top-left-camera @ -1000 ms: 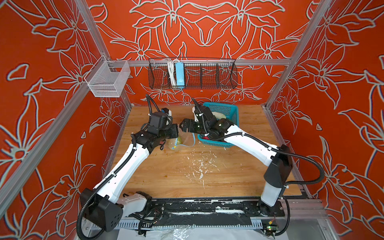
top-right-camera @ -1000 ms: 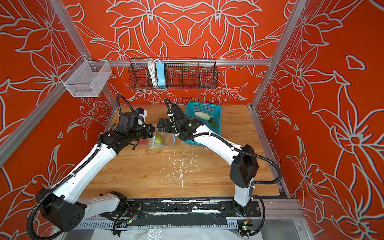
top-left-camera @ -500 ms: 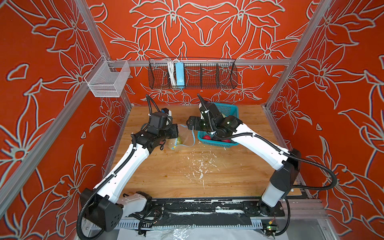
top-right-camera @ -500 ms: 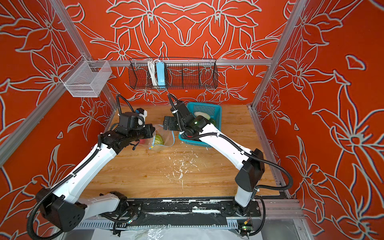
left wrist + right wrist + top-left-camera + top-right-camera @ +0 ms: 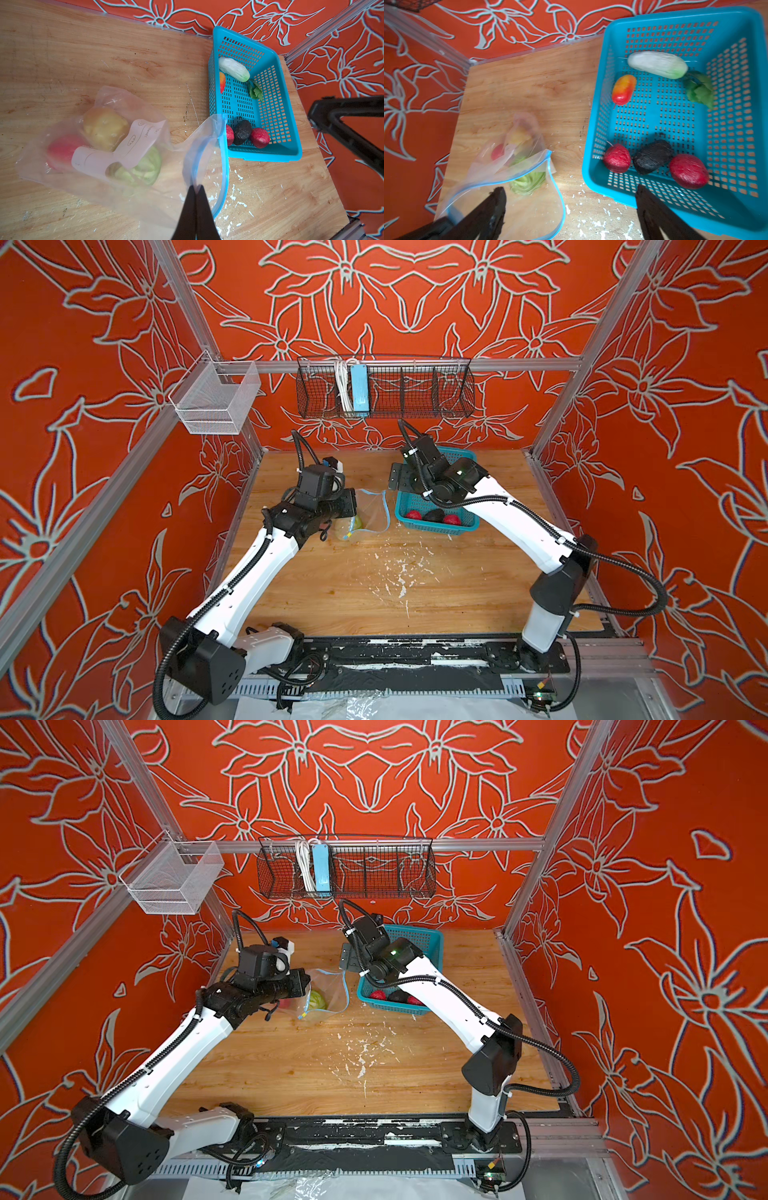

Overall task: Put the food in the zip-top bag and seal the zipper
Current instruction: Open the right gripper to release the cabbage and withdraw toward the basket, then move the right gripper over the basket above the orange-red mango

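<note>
Left fingers point(image 5: 196, 195) pinch the rim of the zip-top bag point(image 5: 124, 145), holding it agape. The right fingers point(image 5: 650, 203), spread wide, should drop squarely over 1 red fruit point(image 5: 616, 158) in the basket point(image 5: 593, 182).

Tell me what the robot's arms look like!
The left arm and right arm are smooth white tubes with chunky black joints. Ribbed black cables run along them. Each ends in thin black fingers, and a green light glows near the right wrist.
</note>
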Action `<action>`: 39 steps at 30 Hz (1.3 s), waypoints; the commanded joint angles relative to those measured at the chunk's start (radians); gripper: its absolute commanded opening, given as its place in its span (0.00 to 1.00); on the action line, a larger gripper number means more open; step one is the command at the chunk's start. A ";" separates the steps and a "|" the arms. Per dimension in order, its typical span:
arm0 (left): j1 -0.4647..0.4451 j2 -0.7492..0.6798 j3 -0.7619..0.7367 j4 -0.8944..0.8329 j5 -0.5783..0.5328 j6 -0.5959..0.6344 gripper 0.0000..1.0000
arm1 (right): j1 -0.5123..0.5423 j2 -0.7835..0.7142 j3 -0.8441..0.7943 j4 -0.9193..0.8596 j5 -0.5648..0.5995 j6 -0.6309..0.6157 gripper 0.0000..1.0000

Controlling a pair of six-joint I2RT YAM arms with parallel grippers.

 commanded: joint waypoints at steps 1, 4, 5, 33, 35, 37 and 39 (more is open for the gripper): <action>0.008 -0.024 -0.008 0.017 0.001 0.000 0.00 | -0.006 0.005 0.023 -0.044 0.048 0.020 0.98; 0.008 -0.026 -0.009 0.015 0.000 0.003 0.00 | -0.004 -0.026 -0.001 0.010 0.012 -0.040 0.98; 0.008 -0.026 -0.010 0.015 -0.001 0.005 0.00 | -0.004 -0.047 -0.032 0.045 0.014 -0.049 0.98; 0.008 -0.047 -0.019 0.025 -0.007 0.008 0.00 | -0.117 0.036 -0.041 0.043 -0.034 -0.217 0.98; 0.008 -0.046 -0.022 0.028 -0.007 0.008 0.00 | -0.135 0.058 -0.027 0.034 -0.057 -0.196 0.98; 0.008 -0.043 -0.020 0.027 -0.007 0.008 0.00 | -0.150 0.079 -0.011 0.019 -0.074 -0.178 0.98; 0.008 -0.044 -0.025 0.033 -0.006 0.007 0.00 | -0.166 0.101 -0.002 0.014 -0.091 -0.162 0.98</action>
